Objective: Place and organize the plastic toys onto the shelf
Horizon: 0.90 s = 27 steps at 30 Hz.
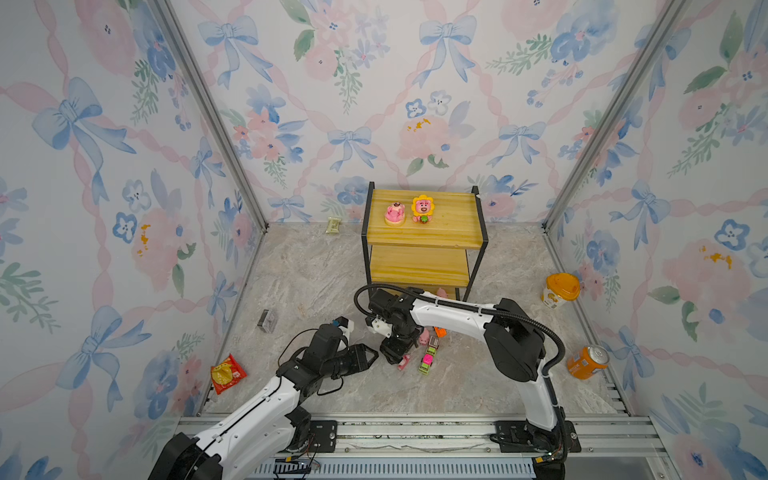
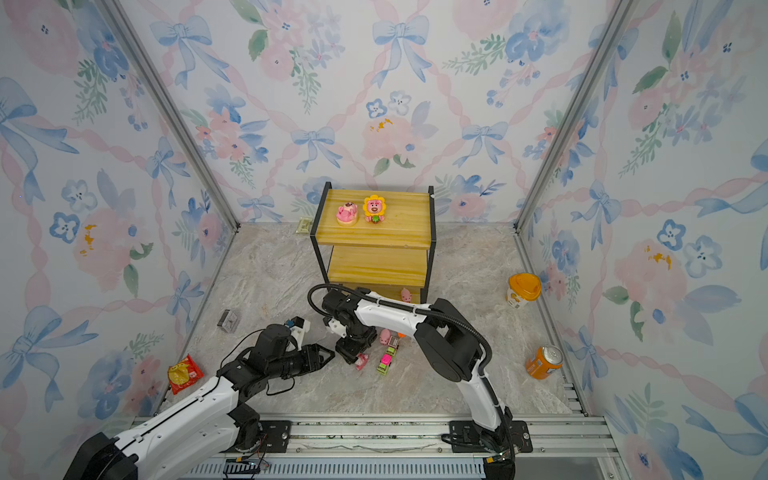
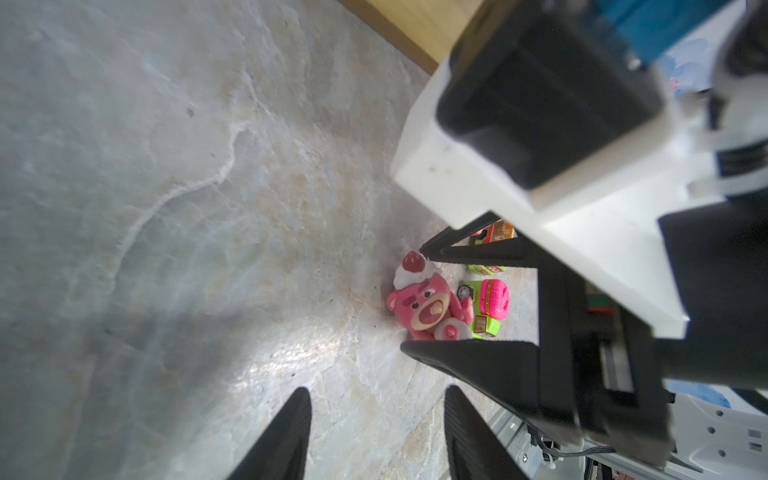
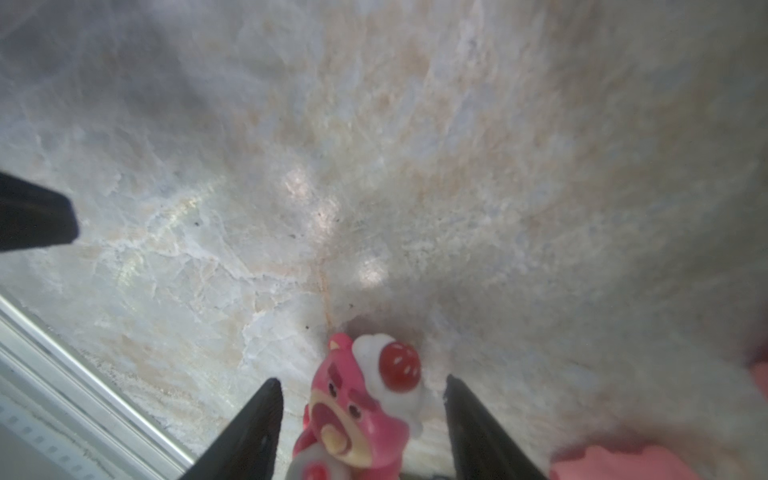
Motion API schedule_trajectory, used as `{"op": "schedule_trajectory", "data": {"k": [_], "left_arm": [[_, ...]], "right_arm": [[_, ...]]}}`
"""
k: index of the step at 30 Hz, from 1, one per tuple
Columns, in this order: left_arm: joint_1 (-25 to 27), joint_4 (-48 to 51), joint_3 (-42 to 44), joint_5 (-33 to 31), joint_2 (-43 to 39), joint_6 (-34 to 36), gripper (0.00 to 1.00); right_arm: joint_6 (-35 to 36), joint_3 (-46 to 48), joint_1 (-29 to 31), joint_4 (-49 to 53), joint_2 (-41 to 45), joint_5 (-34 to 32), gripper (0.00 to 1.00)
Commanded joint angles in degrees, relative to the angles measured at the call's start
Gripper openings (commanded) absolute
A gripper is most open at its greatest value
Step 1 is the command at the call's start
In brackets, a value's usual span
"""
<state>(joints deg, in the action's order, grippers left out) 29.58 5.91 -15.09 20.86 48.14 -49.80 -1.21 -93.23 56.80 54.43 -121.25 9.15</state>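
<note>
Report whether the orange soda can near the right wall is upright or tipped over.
Upright. In a top view the orange can stands upright, with its silver top facing up.

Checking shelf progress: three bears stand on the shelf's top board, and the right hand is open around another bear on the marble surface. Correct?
Not quite. Both top views show two bears on the top board of the shelf, a pink bear and a sunflower bear, not three. The rest holds: the right hand is open around another bear on the marble surface.
</note>
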Motion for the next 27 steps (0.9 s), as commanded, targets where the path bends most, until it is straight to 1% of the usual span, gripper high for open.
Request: {"op": "schedule_trajectory", "data": {"k": [1,17,22,27], "left_arm": [[-0.5,0.9,0.7,0.3,-0.8,0.1,0.53],[-0.9,1.7,0.5,0.6,-1.0,0.3,0.53],[-0.9,1.6,0.4,0.7,-0.9,0.4,0.53],[-1.0,1.7,0.5,0.7,-0.9,0.4,0.53]], "right_arm": [[0.2,-1.0,0.5,1.3,-1.1,-0.4,0.63],[0.0,1.4,1.9,0.7,-1.1,-0.7,0.57],[-0.3,2.3,1.9,0.0,-0.7,-1.2,0.53],[0.0,1.1,1.9,0.4,-1.4,-1.8,0.53]]}}
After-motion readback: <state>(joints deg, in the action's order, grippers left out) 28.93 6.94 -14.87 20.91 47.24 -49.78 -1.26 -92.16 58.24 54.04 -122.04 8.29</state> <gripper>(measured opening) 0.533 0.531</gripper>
